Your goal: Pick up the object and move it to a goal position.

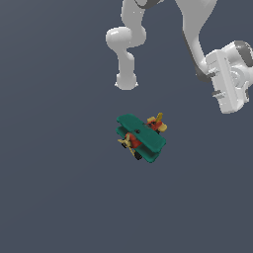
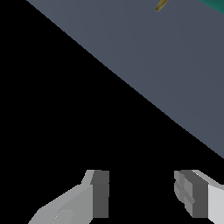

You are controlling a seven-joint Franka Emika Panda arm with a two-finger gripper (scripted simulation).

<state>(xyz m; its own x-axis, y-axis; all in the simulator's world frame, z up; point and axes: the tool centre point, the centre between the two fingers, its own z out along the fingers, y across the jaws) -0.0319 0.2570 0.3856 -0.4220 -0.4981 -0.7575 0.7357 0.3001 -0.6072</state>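
The gripper (image 2: 142, 194) fills the near edge of the wrist view, its two fingers (image 2: 100, 192) spread apart with nothing between them. Beyond it, well apart from the gripper, the toy biplane (image 1: 142, 137) sits on the grey floor (image 1: 59, 188), with only a teal wing tip and a yellow part showing in the wrist view.

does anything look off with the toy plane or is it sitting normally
Nothing stands out. The toy biplane rests on its wheels on the grey floor, apparently intact. The hand is open and well clear of it.
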